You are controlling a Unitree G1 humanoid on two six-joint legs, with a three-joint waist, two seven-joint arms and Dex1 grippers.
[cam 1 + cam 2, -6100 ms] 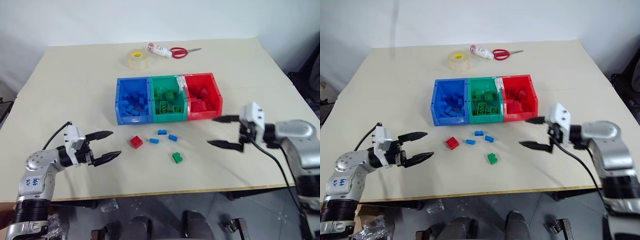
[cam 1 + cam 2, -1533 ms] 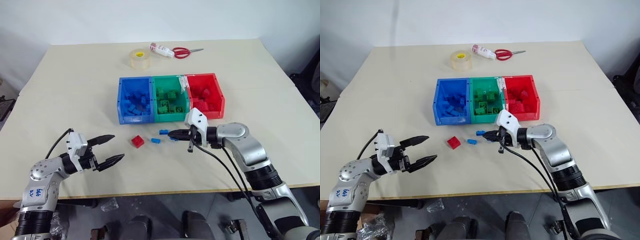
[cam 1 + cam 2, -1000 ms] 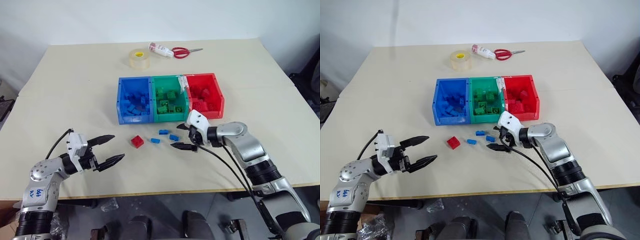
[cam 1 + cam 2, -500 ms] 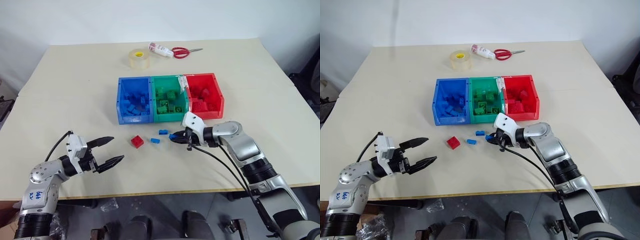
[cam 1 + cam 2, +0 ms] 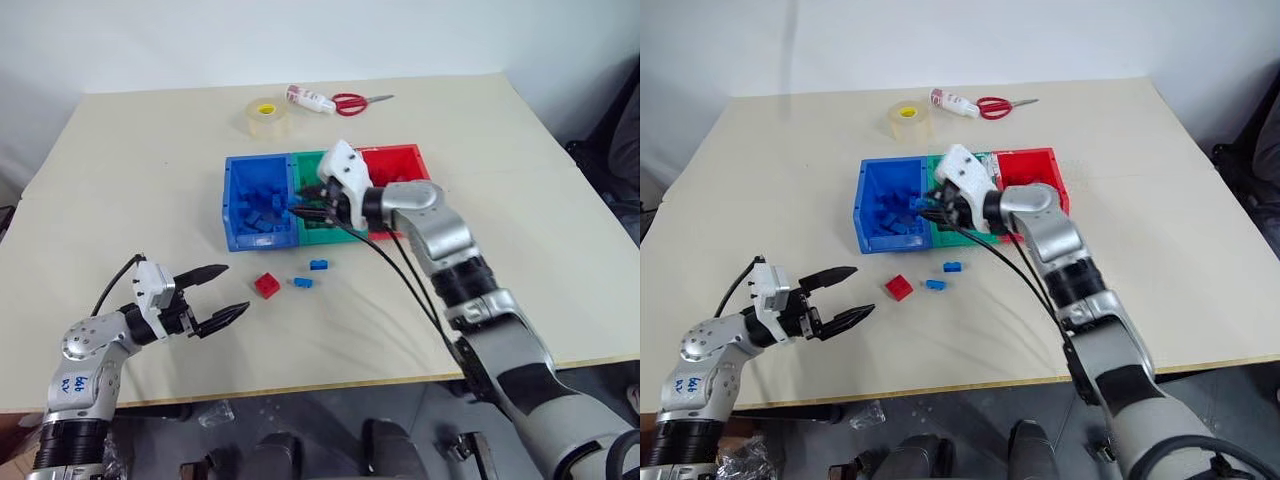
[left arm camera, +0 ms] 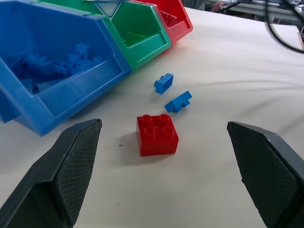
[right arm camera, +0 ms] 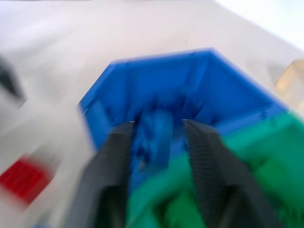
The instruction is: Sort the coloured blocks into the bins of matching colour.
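Three bins: joined in a row at mid-counter, blue bin [image 5: 232, 205] on the left, green bin [image 6: 142, 38] in the middle, red bin [image 5: 408, 160] on the right, all with bricks inside.
Counter [image 5: 520, 210]: pale beige top carrying everything.
Right tool [image 5: 304, 205]: raised over the seam between the blue and green bins, its two black fingers closed on a small blue brick [image 7: 154, 135]; the wrist view shows that brick between the fingers with the blue bin's interior behind it.
Left tool [image 5: 228, 292]: at the near left of the counter, fingers spread wide and gripping nothing, pointing toward the loose bricks.
Red brick [image 5: 267, 285]: four studs up, lying on the counter near the front of the blue bin, between the left tool and the bins.
Two blue bricks: one blue piece [image 5: 303, 283] just right of the red brick, another blue piece [image 5: 320, 265] a little farther right and nearer the green bin; both lie apart from each other.
Tape roll [image 5: 264, 117]: at the far side, left of centre.
Scissors [image 5: 358, 99]: red handles, far edge, right of the tape.
White tube [image 5: 306, 97]: lying between the tape and the scissors.
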